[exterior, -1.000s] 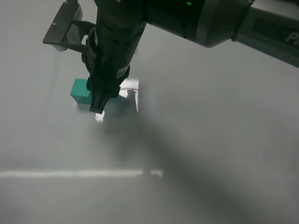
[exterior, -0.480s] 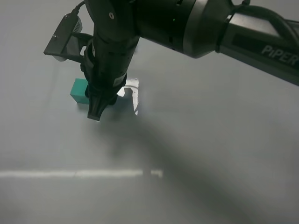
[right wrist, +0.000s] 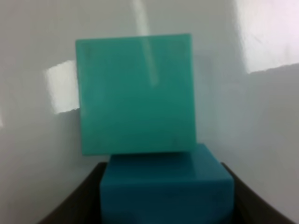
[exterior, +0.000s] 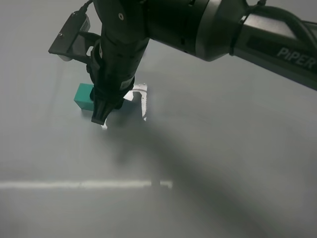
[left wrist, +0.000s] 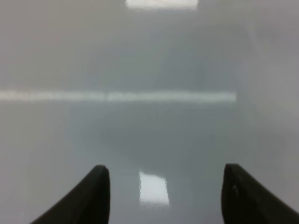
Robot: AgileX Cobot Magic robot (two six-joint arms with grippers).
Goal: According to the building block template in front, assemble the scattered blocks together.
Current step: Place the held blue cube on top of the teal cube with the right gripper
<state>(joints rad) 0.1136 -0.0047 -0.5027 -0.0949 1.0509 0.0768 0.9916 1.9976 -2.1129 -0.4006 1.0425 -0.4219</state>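
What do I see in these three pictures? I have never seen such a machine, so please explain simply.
This is a robot with two arms. One picture comes from a camera mounted high; it shows the dark right arm reaching over a grey table. The other two pictures come from cameras on the wrists. The right end effector grips a blue cube, right beside a green cube that lies on the table. The left end effector is open and holds nothing.
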